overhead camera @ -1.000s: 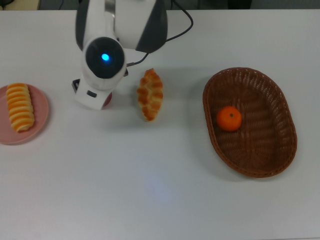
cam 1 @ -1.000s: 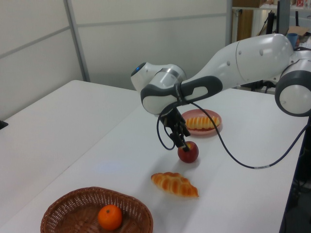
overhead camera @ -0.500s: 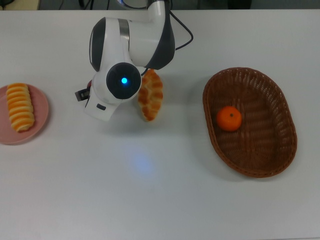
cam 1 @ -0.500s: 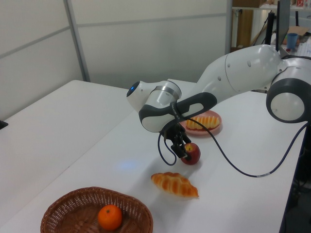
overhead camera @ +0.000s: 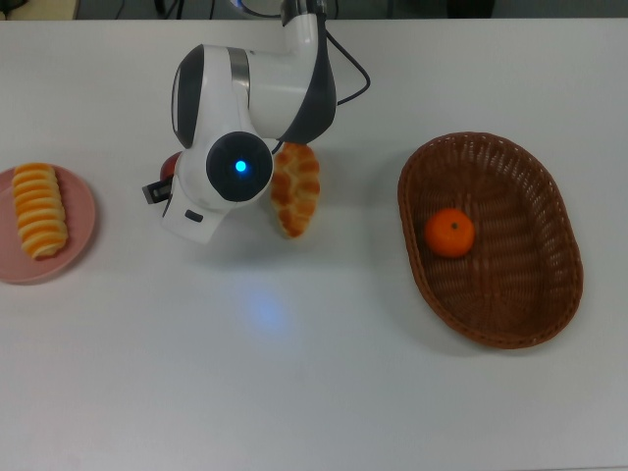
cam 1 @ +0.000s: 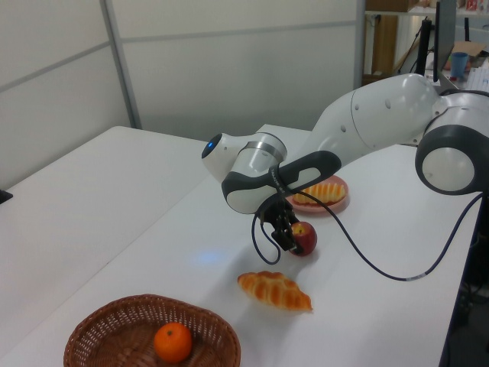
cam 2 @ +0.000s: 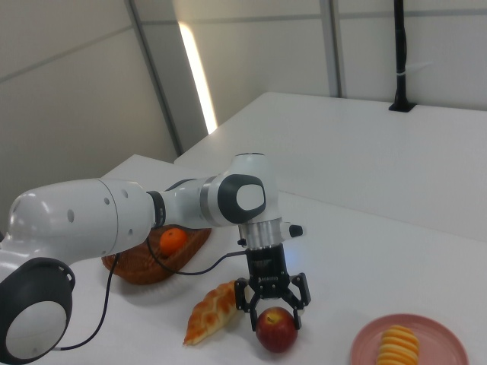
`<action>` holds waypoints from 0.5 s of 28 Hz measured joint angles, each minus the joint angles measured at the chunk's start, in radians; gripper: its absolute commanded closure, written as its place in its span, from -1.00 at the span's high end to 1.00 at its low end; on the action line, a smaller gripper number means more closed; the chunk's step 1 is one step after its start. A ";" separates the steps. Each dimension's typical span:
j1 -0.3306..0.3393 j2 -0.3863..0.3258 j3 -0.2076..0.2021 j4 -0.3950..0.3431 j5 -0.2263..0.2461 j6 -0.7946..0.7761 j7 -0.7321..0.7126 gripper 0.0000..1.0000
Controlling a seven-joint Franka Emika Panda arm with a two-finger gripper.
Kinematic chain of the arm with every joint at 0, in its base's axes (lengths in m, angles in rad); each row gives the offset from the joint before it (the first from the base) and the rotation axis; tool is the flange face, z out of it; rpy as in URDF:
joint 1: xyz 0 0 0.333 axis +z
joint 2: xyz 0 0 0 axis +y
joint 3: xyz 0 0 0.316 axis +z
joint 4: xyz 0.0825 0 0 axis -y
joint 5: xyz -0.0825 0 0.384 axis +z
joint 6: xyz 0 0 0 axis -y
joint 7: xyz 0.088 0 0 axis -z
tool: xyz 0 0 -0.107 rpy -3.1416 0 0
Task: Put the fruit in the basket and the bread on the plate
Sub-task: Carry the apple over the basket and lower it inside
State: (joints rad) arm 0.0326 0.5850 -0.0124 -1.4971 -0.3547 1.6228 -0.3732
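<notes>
The claw (cam 2: pixel 272 312) is now straddling the apple (cam 2: pixel 275 330) on the tabletop (overhead camera: pixel 314 373), fingers spread wide, having lowered since a second ago; the braided roll (cam 2: pixel 214 310) is lying just beside it.

Apple (cam 2: pixel 275 329) beside braided roll (overhead camera: pixel 295 188); tangerine (overhead camera: pixel 449 233) in basket (overhead camera: pixel 549 206); ridged roll (overhead camera: pixel 39 210) on plate (overhead camera: pixel 82 214).

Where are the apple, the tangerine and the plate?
apple (cam 2: pixel 276 331): right view, front of its red skin.
tangerine (overhead camera: pixel 449 234): top view, middle of its top.
plate (overhead camera: pixel 82 211): top view, bare pink rim beside the roll.
</notes>
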 measured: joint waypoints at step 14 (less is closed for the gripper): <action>0.017 -0.012 0.011 0.042 0.068 0.062 0.020 -1.00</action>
State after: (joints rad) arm 0.0498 0.5730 -0.0009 -1.4550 -0.2868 1.6850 -0.3529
